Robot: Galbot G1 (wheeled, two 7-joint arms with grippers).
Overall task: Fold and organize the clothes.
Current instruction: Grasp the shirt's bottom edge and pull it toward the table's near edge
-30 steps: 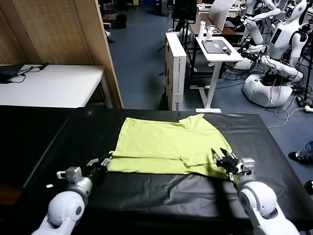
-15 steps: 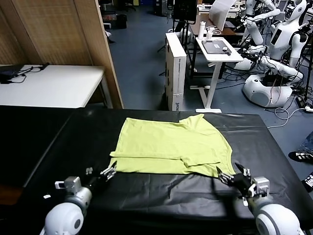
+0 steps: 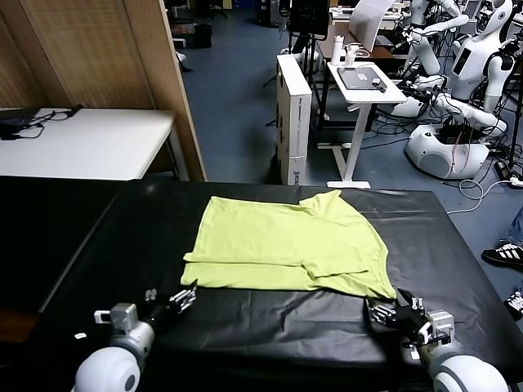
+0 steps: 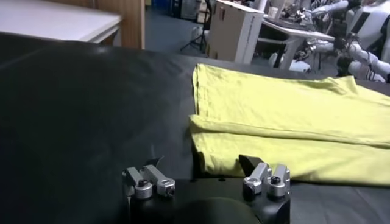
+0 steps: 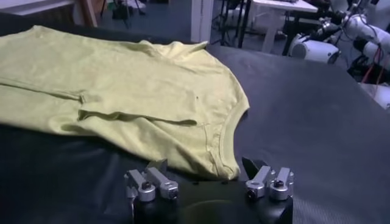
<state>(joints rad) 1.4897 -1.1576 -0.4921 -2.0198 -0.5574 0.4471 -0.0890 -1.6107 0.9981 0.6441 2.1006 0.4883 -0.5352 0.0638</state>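
You have the T-shirt [image 3: 290,247] lying folded on the black table cover [image 3: 106,245], roughly at the centre of the head view, its long folded edge running from nine o'clock to three o'clock along the near side. A raised fold of cloth crosses it lengthwise, and one corner sticks up at the far edge, near twelve o'clock.

Your left gripper [image 3: 181,299] sits at about seven o'clock from the shirt, low over the cover and just off the shirt's near left corner. It touches no cloth. In its wrist view the left gripper [image 4: 207,176] shows its jaws parted with nothing between them, and the shirt's near corner lies just ahead of the fingertips.

Your right gripper [image 3: 394,310] sits at about five o'clock from the shirt, just off the near right corner, also clear of the fabric. In the right wrist view the right gripper [image 5: 207,175] has its jaws apart and empty, and the shirt's hemmed corner lies just ahead, between the two fingers' lines.

Beyond the table, at two o'clock, a white robot [image 3: 453,90] stands beside a small white desk [image 3: 364,82].
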